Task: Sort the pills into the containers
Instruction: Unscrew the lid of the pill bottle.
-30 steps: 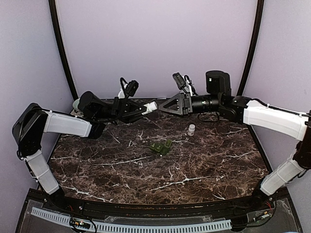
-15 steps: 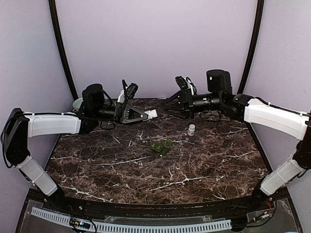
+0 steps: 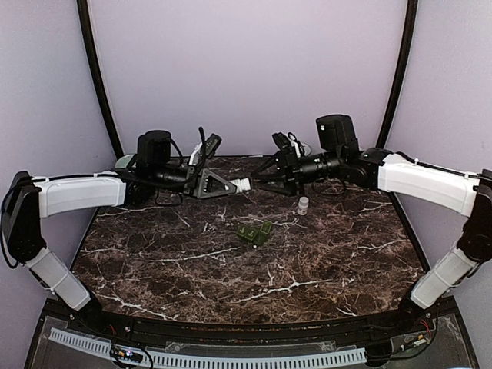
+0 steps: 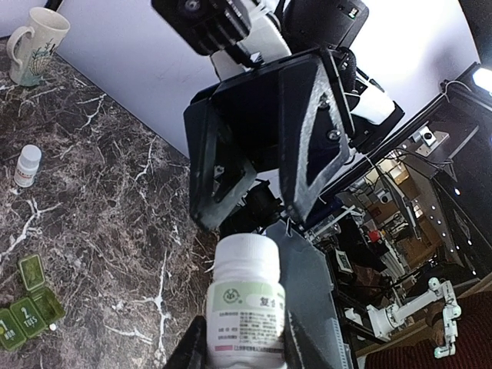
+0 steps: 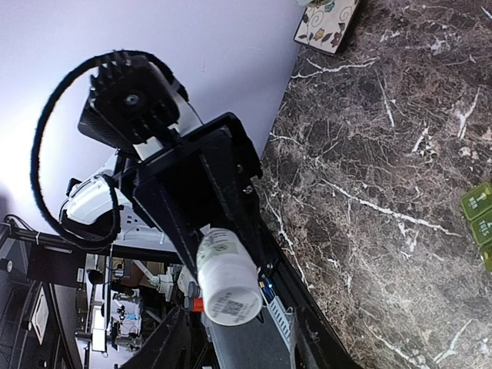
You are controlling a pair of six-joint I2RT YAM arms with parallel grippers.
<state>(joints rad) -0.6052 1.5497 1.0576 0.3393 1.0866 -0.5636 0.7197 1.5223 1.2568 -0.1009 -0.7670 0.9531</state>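
Left gripper point(image 3: 229, 184) clasps the bottle point(image 3: 241, 184), long axis lying 9-to-3, cap toward the spread right gripper point(image 3: 267, 177) at 3 o'clock.

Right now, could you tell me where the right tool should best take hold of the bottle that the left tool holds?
Likely the white cap: the left tool clamps the bottle by its labelled body, leaving the cap end free and facing the open right tool. Come straight along its length, one finger either side.
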